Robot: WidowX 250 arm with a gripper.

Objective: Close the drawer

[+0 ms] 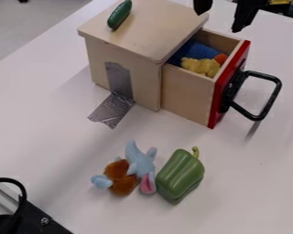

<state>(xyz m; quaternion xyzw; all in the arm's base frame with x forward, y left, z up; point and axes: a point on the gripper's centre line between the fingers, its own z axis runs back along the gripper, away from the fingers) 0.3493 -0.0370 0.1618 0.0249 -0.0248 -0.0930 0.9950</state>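
A wooden box [124, 59] stands at the upper middle, and its drawer [186, 93] is pulled out toward the right. The drawer has a red front with a black loop handle [271, 101]. Inside lie a blue cloth-like item [201, 51] and a yellow soft toy [201, 66] with an orange part. My gripper [223, 13] hangs at the top edge above the drawer, its two fingers apart with a gap between them and nothing visible held. It does not touch the handle.
A green cucumber [119, 14] lies on the box top. Silver tape [114, 109] joins the box to the table. In front are a blue-and-brown plush toy [121, 176] and a green pepper [180, 176]. Black hardware [33, 219] occupies the lower left.
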